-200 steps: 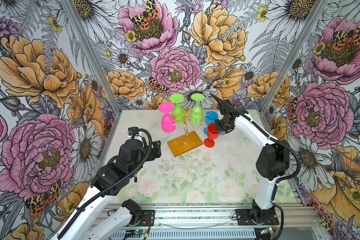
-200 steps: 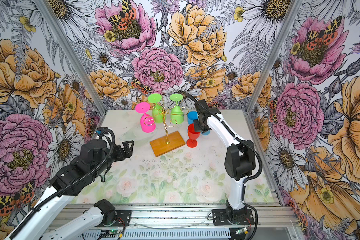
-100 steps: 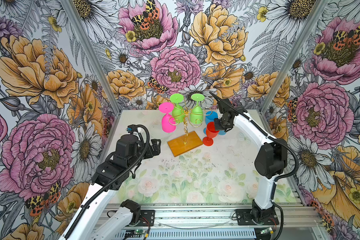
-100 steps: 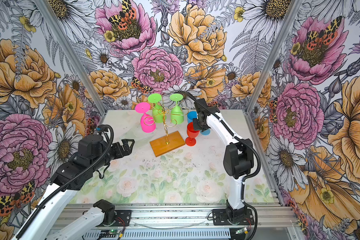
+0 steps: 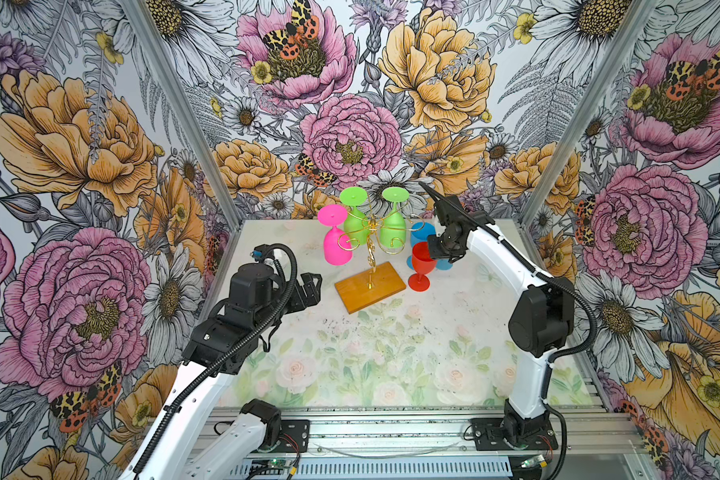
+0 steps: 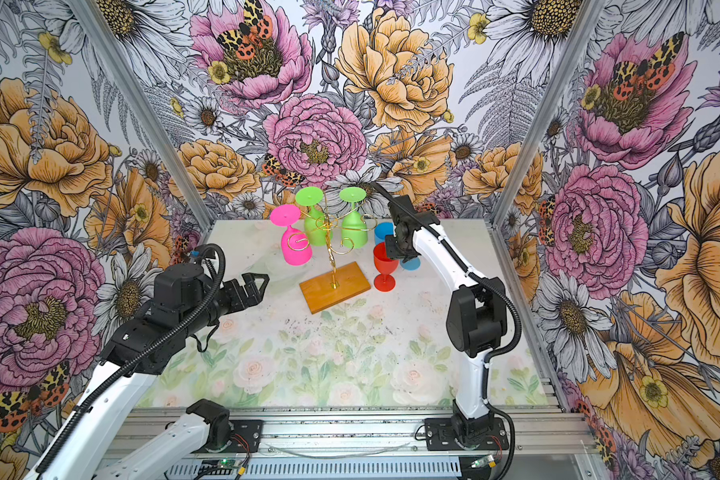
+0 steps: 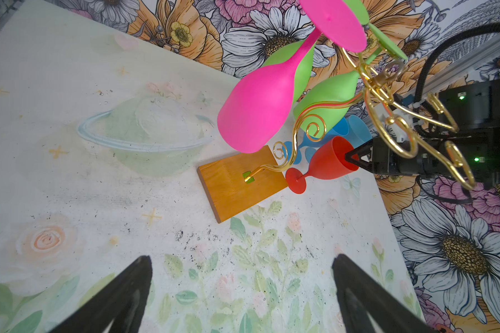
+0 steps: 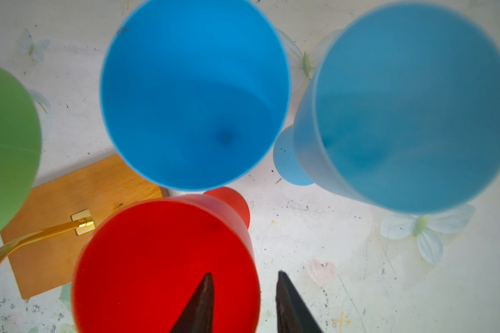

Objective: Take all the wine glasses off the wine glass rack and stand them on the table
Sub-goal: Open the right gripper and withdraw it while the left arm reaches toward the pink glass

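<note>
Our right gripper (image 8: 244,274), parted, straddles the rim of a red plastic wine glass (image 8: 156,259) (beside the gold wire rack (image 5: 371,286)); left gripper (image 7: 241,258) gapes.

One rack (image 5: 387,282) only, gold wire on wood, toward the far edge of the table (image 5: 391,353). Hanging from it upside down, three: one pink glass (image 5: 336,249), two green glasses (image 5: 356,228) (image 5: 393,235). Standing upright on the table just right of the rack, three more: one red glass (image 5: 422,259) nearest the rack, two blue glasses (image 8: 194,95) (image 8: 410,106) behind it, closer to the far edge.
</note>
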{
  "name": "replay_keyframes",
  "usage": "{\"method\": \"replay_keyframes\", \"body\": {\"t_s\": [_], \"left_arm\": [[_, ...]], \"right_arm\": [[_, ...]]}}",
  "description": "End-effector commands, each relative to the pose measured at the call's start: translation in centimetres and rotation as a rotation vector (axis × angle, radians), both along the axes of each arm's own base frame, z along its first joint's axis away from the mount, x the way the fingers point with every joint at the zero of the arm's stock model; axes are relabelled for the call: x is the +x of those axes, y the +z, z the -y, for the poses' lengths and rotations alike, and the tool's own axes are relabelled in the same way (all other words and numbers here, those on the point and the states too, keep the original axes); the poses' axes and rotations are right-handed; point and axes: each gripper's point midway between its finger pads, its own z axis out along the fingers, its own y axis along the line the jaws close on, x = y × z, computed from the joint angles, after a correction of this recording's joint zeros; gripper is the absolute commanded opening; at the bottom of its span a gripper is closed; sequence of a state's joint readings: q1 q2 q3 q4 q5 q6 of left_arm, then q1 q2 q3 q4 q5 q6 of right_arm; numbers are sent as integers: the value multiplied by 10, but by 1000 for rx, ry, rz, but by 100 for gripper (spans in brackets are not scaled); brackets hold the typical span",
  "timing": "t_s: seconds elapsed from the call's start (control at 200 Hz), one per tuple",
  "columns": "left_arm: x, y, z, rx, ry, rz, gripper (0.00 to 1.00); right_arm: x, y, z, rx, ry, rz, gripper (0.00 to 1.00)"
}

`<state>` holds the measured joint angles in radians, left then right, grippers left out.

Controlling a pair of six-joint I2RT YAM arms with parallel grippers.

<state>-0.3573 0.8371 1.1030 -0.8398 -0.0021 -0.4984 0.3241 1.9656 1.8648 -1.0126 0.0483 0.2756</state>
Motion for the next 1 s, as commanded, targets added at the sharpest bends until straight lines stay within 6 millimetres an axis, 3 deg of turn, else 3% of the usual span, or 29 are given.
{"method": "replay_keyframes", "body": {"t_s": [0.0, 0.155, 0.39, 0.601, 0.811, 0.991], "left_arm": [[8, 21, 5, -48, -27, 43, 99], [18, 34, 6, -91, -34, 76, 98], [32, 47, 4, -159, -35, 94, 97], [50, 72, 3, -277, -34, 163, 93], [83, 87, 8, -388, -25, 179, 86], [115, 87, 20, -451, -46, 131, 75]], "right_arm": [[4, 38, -2, 33, 7, 89, 45], [-3, 59, 2, 48, 7, 132, 60], [-31, 85, 11, 76, 12, 188, 84], [-73, 100, 5, 236, 65, 255, 86], [-119, 89, 6, 341, 86, 266, 83], [-152, 84, 6, 401, 117, 293, 83]]}}
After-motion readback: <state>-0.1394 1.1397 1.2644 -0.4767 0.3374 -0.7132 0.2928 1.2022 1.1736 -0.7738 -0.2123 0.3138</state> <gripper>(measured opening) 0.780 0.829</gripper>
